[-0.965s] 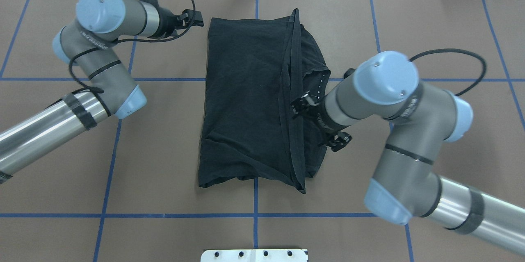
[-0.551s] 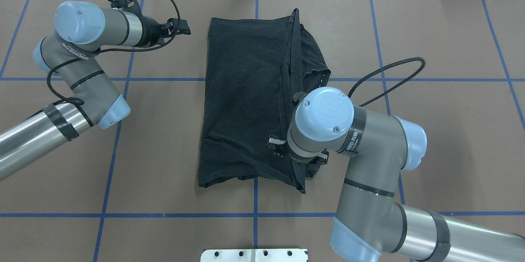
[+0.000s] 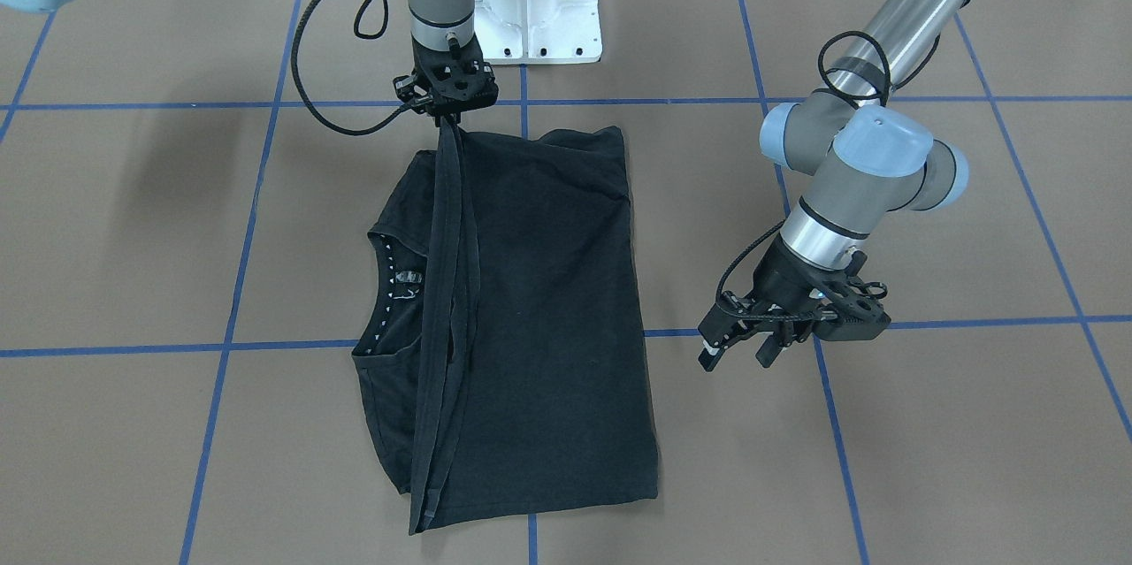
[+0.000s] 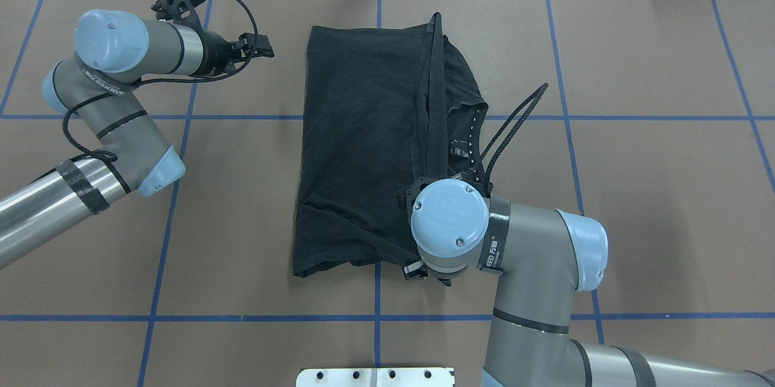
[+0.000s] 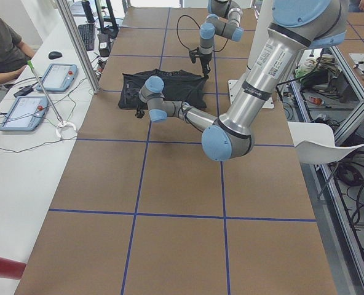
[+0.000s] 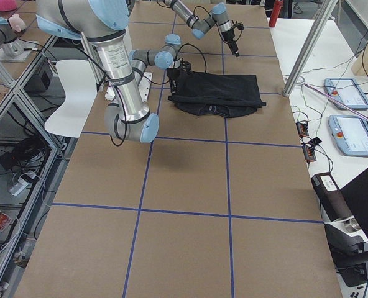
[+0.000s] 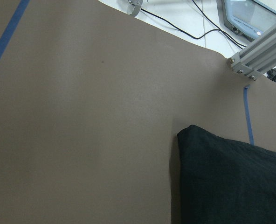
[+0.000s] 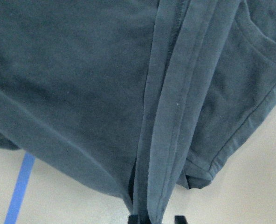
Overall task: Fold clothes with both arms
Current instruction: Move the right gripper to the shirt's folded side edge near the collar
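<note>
The black T-shirt (image 4: 363, 145) lies folded lengthwise on the brown table, with its white-dotted collar (image 3: 389, 282) showing at one side. A long hem band (image 3: 447, 282) runs along the fold. My right gripper (image 3: 448, 110) stands at the shirt's edge nearest the robot base, part open over the end of that band; the right wrist view shows the band (image 8: 166, 116) running down between the fingertips. From overhead the right wrist covers this gripper. My left gripper (image 4: 263, 49) hangs open beside the shirt's far corner, apart from the cloth (image 7: 231, 182).
The white pedestal (image 3: 535, 8) stands just behind the right gripper. Blue tape lines (image 4: 375, 317) cross the table. Beyond the far table edge are an aluminium post (image 5: 77, 43), control tablets (image 5: 59, 77) and a seated person (image 5: 0, 49). A white chair (image 5: 323, 147) stands beside the table.
The right arm swung along the hem band from mid-shirt to the edge near the base, where its gripper is now part open over the band. The left arm drew back a little from the shirt's corner.
</note>
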Available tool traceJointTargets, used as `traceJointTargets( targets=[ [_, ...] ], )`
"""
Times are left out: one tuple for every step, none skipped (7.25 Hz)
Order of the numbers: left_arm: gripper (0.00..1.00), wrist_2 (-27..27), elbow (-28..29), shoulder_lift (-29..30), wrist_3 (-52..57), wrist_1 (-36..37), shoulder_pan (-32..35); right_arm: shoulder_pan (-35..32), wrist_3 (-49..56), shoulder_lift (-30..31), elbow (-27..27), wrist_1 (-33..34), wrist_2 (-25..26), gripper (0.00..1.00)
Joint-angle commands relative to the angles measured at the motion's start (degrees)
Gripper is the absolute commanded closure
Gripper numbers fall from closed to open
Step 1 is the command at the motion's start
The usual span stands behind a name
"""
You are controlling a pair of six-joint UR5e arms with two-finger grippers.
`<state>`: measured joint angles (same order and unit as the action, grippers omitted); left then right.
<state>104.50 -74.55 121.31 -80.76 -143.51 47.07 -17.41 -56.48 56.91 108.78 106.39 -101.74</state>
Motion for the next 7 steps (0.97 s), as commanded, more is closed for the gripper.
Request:
traceJointTargets(
  targets=[
    [0.00,0.0,-0.2,-1.2,-2.0,-0.3,0.0,2.0,4.1,0.0,-0.2,2.2,2.2,0.37],
    [0.00,-0.1,-0.8,-1.6,-2.1,-0.3,0.0,2.1,4.7,-0.3,-0.2,2.7,2.3,0.42],
    [0.00,-0.1,-2.4,-3.3,-2.2,-0.3,0.0,2.2,5.0,-0.2,-0.4,2.8,2.8,0.52],
    [0.00,-0.1,-3.1,-4.0,-2.2,-0.3,0.0,2.2,5.8,-0.2,-0.5,2.8,3.2,0.57],
    [0.00,-0.1,-3.1,-4.1,-2.3,-0.3,0.0,2.3,5.9,-0.3,-0.8,2.8,3.6,0.58],
    [0.00,-0.1,-3.1,-4.1,-2.3,-0.3,0.0,2.4,5.9,-0.4,-0.9,2.7,3.8,0.58],
    [0.00,0.0,-3.1,-4.1,-2.3,-0.4,0.0,2.4,5.9,-0.4,-0.9,2.7,3.9,0.58]
  ],
)
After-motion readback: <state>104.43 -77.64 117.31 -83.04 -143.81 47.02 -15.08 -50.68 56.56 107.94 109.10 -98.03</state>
